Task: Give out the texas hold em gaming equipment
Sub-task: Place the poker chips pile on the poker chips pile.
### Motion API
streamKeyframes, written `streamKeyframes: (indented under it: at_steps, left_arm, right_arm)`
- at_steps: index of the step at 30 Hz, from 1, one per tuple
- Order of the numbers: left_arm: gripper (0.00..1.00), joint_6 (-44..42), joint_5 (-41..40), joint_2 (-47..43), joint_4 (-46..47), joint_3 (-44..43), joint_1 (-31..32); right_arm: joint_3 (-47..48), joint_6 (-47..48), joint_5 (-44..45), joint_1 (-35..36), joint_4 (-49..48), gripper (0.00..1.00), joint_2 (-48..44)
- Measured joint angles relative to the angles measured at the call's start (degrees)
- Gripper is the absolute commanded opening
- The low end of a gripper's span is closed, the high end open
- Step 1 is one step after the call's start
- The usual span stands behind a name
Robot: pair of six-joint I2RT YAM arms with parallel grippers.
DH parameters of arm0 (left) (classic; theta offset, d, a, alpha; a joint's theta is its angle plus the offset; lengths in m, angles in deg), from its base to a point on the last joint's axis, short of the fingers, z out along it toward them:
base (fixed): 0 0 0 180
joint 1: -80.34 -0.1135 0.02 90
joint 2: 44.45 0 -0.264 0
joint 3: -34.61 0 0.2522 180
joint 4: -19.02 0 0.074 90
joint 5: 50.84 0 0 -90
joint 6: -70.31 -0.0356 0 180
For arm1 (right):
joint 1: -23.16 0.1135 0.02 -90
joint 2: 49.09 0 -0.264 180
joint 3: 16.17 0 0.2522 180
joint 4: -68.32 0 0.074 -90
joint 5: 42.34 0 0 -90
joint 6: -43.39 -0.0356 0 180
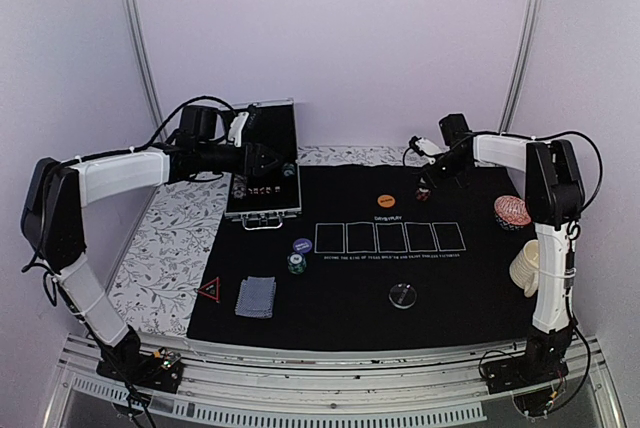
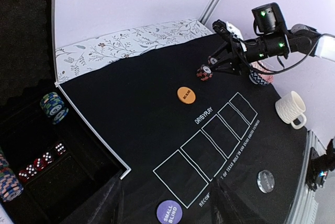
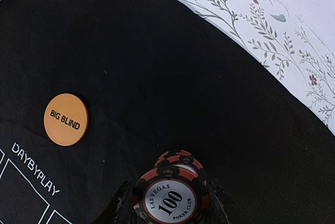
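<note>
Jaws of right gripper [image 3: 170,205] clamp red-black chips [image 3: 171,199]; left gripper [image 2: 167,203] jaws wide

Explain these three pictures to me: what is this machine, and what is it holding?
Two robot arms, bolted to a table. One picture looks down from above; two come from wrist cameras. The right gripper pinches a stack of red-black chips at the black mat's far side. The left gripper hangs open over the open chip case, holding nothing. On the mat lie an orange Big Blind button, a purple Small Blind button, green chips, a red triangle, cards and a clear disc.
</note>
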Motion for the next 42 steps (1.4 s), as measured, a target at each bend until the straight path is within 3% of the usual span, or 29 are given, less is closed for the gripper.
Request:
streamKeyframes:
  at_steps: [21, 42]
  left_arm:
    - [0.58, -1.1, 0.1, 0.0, -1.1, 0.0, 0.0]
    - [0.58, -2.0, 0.5, 0.0, -2.0, 0.0, 0.0]
  right_arm:
    - [1.2, 0.1, 1.6, -0.1, 2.0, 0.18, 1.9]
    - [2.1, 0.9, 3.1, -0.1, 2.1, 0.3, 4.0]
